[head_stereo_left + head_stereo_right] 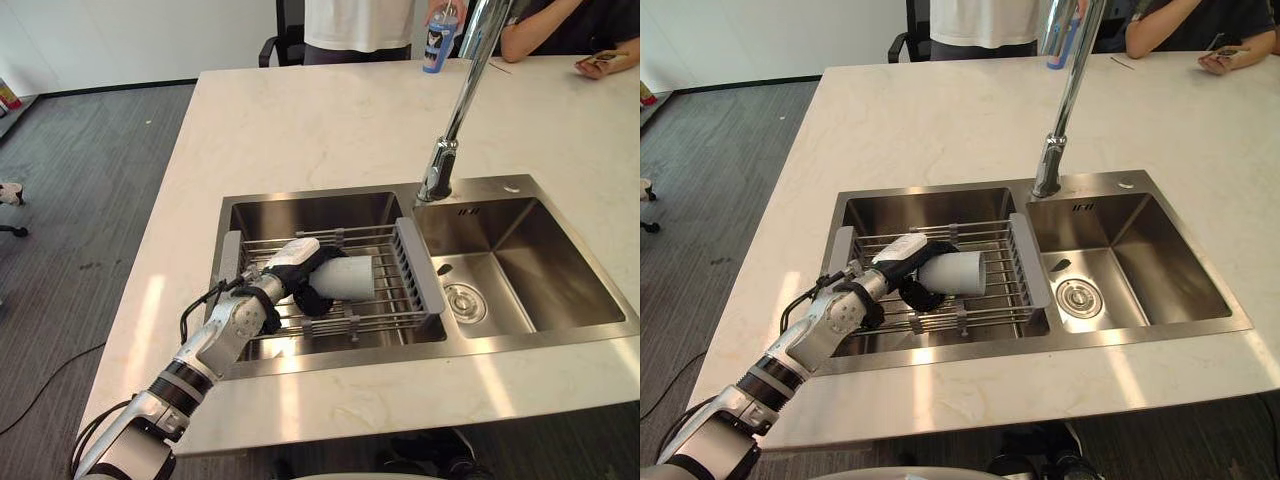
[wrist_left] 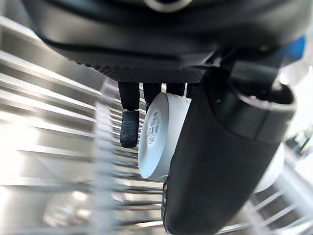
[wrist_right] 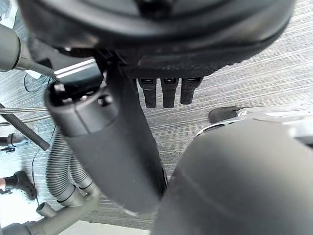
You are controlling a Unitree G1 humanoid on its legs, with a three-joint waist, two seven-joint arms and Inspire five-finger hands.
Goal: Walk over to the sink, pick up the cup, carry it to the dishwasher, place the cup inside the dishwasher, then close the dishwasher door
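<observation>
Firmly, left hand [image 1: 287, 274] curls round white cup [image 1: 352, 278] on sink rack [image 1: 421, 266] in pale marble counter [image 1: 300, 130].

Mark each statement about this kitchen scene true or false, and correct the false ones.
1. The white cup lies on its side in the wire rack. True.
2. The rack sits in the right basin. False: it spans the left basin.
3. The left hand is curled round the cup. True.
4. The tap rises from the sink's near edge. False: it stands at the far edge, between the basins.
5. The blue bottle stands inside the sink. False: it is at the countertop's far edge, by a person.
</observation>
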